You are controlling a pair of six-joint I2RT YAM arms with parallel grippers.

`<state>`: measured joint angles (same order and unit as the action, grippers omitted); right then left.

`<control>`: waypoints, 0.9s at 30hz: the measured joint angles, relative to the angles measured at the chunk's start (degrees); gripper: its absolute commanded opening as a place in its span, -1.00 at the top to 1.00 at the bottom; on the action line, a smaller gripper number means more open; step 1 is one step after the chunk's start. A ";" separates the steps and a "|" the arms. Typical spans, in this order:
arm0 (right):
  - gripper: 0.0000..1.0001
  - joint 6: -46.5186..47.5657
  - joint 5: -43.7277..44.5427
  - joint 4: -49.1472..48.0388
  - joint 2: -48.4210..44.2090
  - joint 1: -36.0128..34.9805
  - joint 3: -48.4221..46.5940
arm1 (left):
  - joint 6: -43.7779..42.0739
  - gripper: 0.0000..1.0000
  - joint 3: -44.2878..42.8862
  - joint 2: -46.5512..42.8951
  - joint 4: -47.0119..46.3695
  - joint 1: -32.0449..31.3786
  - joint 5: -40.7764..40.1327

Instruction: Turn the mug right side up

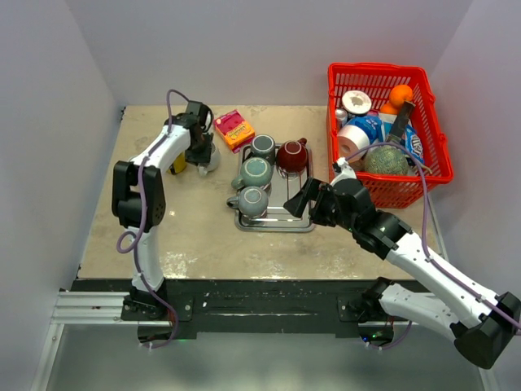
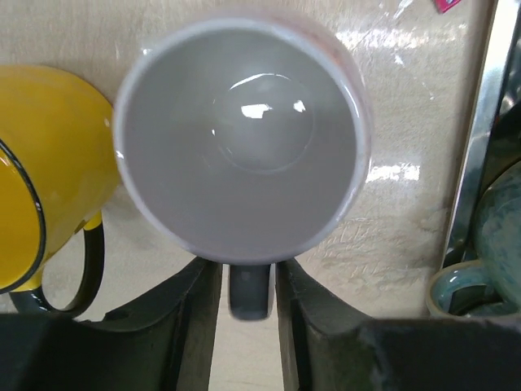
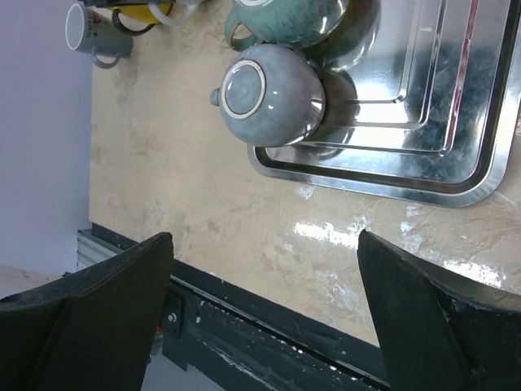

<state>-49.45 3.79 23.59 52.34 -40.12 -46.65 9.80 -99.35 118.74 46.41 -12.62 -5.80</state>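
Left tool [image 2: 248, 287] was at the far left of the worktop [image 1: 195, 236], pointing down at the white mug [image 2: 244, 138]. Its two fingers [image 2: 191, 322] flanked the mug's handle [image 2: 249, 293], one on each side. A thin sliver of gap showed between each finger and the handle, so the jaws read as slackened off, not clamped. White mug stood right side up on the worktop, mouth open to the wrist camera, pale inside, handle toward the tool. Yellow mug [image 2: 49, 171] with a black handle was just beside it, on the side away from the tray, and appeared to stand upright. Contact between the two could not be judged.

Right tool [image 3: 264, 236] hung fully spread, grasping nothing, over the near strip of the worktop, close to the front right corner of the metal tray [image 1: 273, 226].

On the tray:
- blue-grey mug [image 3: 273, 94] at front left, upside down, base ring up
- teal mug [image 1: 256, 173] behind it
- grey-green mug [image 1: 263, 147] and dark red mug [image 1: 291, 156] at the back

Pink box [image 1: 234, 129] lay between the white mug and the back of the tray. Red basket [image 1: 440, 159] stood at the far right, filled with mixed items.
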 measured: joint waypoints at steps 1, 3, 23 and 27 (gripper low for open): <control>-0.98 0.00 -0.04 0.00 0.07 0.00 0.00 | -0.02 0.05 -0.46 0.00 -0.02 0.02 0.04; -0.98 0.00 -0.04 0.00 0.04 0.00 0.00 | -0.07 -0.06 -1.46 0.00 -0.07 0.02 0.20; -0.92 -4.39 13.64 1.95 11.91 -13.97 -8.59 | -0.59 -0.96 15.45 -33.16 -8.83 0.07 9.35; -0.88 -11.10 21.33 1.36 18.91 -19.76 -11.50 | -0.37 -0.99 23.56 -44.41 -12.81 0.07 11.45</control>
<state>-60.55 25.12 24.95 71.24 -59.88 -58.15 9.43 -75.79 74.32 33.61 -12.56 5.65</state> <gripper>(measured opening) 0.949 0.987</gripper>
